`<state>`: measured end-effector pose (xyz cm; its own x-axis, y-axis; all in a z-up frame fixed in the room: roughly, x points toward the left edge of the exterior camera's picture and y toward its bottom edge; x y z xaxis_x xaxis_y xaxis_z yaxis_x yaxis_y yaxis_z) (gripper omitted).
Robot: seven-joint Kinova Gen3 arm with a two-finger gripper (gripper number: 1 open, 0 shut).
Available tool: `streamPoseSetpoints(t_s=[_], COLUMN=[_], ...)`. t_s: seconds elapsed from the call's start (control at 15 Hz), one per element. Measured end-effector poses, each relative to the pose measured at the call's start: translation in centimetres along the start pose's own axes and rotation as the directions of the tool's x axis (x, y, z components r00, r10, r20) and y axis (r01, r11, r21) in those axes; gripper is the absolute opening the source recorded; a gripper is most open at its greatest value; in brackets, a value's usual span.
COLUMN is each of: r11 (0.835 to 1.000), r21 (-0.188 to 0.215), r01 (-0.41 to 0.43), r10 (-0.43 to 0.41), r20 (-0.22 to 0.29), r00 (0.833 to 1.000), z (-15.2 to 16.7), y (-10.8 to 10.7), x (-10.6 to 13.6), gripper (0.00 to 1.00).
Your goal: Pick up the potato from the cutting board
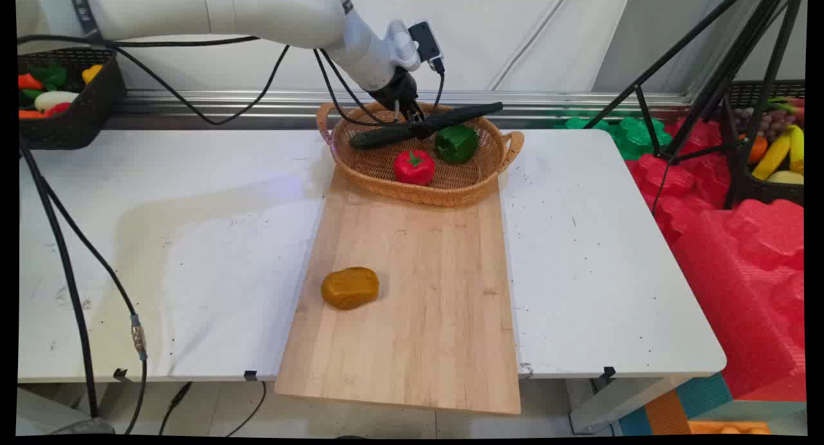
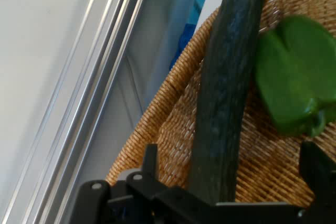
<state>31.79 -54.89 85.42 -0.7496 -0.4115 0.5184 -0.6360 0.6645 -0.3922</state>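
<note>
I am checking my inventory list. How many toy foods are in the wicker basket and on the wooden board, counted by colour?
Green: 2, cucumber and pepper, both in the wicker basket
Red: 1, tomato, in the basket
Brown: 1, potato, on the wooden board
Total: 4

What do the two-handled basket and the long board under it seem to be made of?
The tan two-handled basket looks like woven wicker or rattan: the hand view shows shiny plaited strands. The pale rectangular board looks like unvarnished wood, with visible grain lines and a dull surface. Neither material can be confirmed from looks alone.
</note>
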Motion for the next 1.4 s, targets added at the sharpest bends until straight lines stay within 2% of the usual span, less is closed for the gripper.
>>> streamPoseSetpoints(t_s=[0.33, 0.73, 1.07, 1.4], r11=[1.000, 0.999, 0.994, 0.980], r21=[0.001, -0.039, -0.112, -0.196], r01=[0.022, 0.028, 0.011, -0.018], r10=[-0.022, -0.029, -0.011, 0.030], r20=[-0.021, -0.024, 0.000, 0.061], r00=[1.000, 0.999, 1.000, 0.998], z=[-3.9, -9.1, -14.6, -19.7], y=[0.9, 3.3, 6.9, 10.6], x=[0.5, 0.0, -2.0, -5.6], gripper=[1.00, 1.00, 1.00, 1.00])
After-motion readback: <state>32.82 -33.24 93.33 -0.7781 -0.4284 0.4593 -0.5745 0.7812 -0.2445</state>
